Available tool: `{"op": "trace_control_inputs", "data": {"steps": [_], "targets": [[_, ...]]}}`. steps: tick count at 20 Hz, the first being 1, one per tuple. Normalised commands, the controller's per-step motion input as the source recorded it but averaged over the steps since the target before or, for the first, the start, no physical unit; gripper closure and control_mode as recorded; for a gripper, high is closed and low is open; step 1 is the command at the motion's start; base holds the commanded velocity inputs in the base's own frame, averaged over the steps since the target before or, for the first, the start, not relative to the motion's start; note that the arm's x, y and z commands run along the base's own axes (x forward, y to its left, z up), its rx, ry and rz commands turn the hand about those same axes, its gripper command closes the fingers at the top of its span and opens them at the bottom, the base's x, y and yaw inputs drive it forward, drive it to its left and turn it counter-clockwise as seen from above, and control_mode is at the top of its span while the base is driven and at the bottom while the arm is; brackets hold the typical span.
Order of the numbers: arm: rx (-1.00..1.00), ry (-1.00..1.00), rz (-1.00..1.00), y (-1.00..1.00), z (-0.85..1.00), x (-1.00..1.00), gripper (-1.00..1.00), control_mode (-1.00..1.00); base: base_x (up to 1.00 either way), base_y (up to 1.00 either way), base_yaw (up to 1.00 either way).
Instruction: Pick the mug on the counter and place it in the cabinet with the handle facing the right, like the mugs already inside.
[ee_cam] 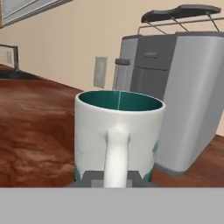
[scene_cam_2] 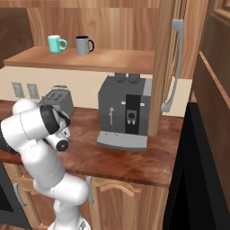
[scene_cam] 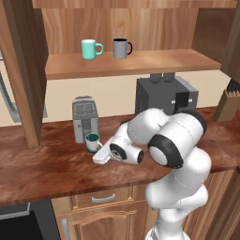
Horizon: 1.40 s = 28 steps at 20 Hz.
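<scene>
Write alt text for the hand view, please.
A white mug with a teal inside stands close up on a dark wooden counter, its pale handle facing the camera, with the gripper shut on the handle. A grey toaster stands just behind it.

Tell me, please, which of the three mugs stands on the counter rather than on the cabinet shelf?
The whitish mug with the teal inside, beside the toaster; the mint mug and grey mug stand on the shelf.

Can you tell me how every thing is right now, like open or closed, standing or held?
Small whitish mug with teal inside: upright on the dark wood counter, empty, handle clamped.
Two-finger gripper: shut on the handle.
Brown wooden wall cabinet: doors open.
Mint mug: upright on shelf, handle right.
Grey black-handled mug: upright, handle right.
</scene>
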Motion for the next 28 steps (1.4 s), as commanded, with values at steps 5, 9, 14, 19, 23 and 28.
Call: {"op": "trace_control_inputs", "data": {"steps": [5,9,14,19,23,28], "targets": [[0.00,-0.01,0.05,-0.01,0.36,0.00,1.00,-1.00,0.00,0.00,0.00],[0.01,0.00,0.06,-0.07,0.44,-0.07,1.00,-1.00,0.00,0.00,0.00],[0.03,0.00,0.07,-0.09,0.53,-0.06,1.00,-1.00,0.00,0.00,0.00],[0.05,0.01,0.06,-0.09,0.57,-0.11,1.00,-1.00,0.00,0.00,0.00],[0.07,0.01,0.05,-0.07,0.59,-0.08,1.00,-1.00,0.00,0.00,0.00],[0.05,0.00,0.04,-0.02,0.52,-0.11,1.00,-1.00,0.00,0.00,0.00]]}}
